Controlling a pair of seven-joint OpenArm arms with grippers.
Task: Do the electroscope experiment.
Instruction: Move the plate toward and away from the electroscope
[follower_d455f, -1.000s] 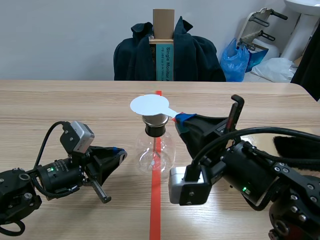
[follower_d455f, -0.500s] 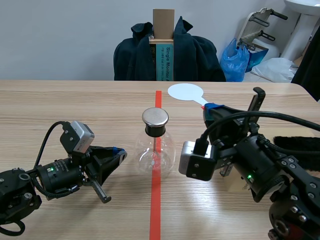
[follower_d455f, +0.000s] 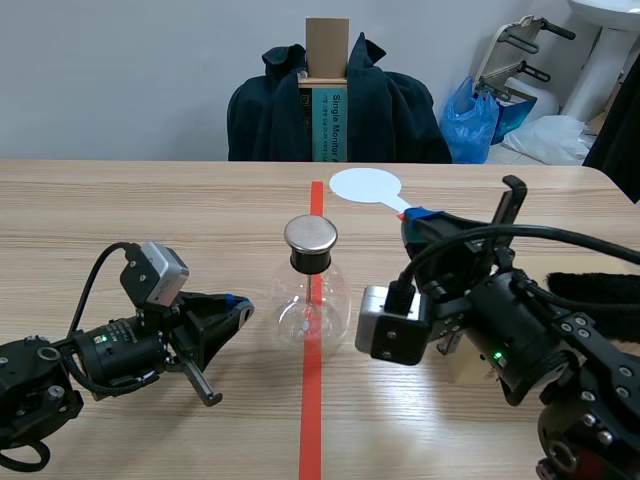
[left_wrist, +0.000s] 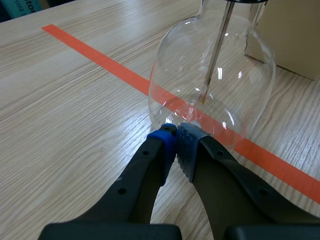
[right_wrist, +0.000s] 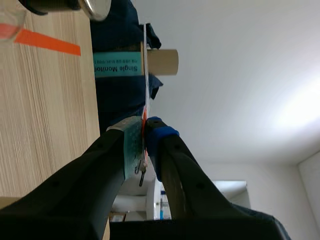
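Note:
The electroscope, a round glass flask (follower_d455f: 311, 305) with a black neck and a metal cap (follower_d455f: 311, 235), stands on the orange-red tape line at the table's middle. Inside hangs a thin rod (left_wrist: 216, 55). My left gripper (follower_d455f: 238, 308) lies low at the flask's left side, shut on nothing, its pads (left_wrist: 178, 142) meeting a little short of the glass. My right gripper (follower_d455f: 415, 216) is raised to the right of the flask, shut on the handle of a white round paddle (follower_d455f: 365, 185). The paddle's disc hangs in the air behind and right of the cap, seen edge-on as a thin paddle (right_wrist: 145, 60) in the right wrist view.
A chair draped with a dark jacket (follower_d455f: 340, 105) and a cardboard box (follower_d455f: 326, 90) stands across the table. A dark cloth (follower_d455f: 590, 290) lies at the table's right edge. A tan box (left_wrist: 292, 35) stands to the right of the flask.
The right gripper carried the paddle level from over the flask's cap to the right; since half a second ago it has drifted slightly back left. The left arm has not moved.

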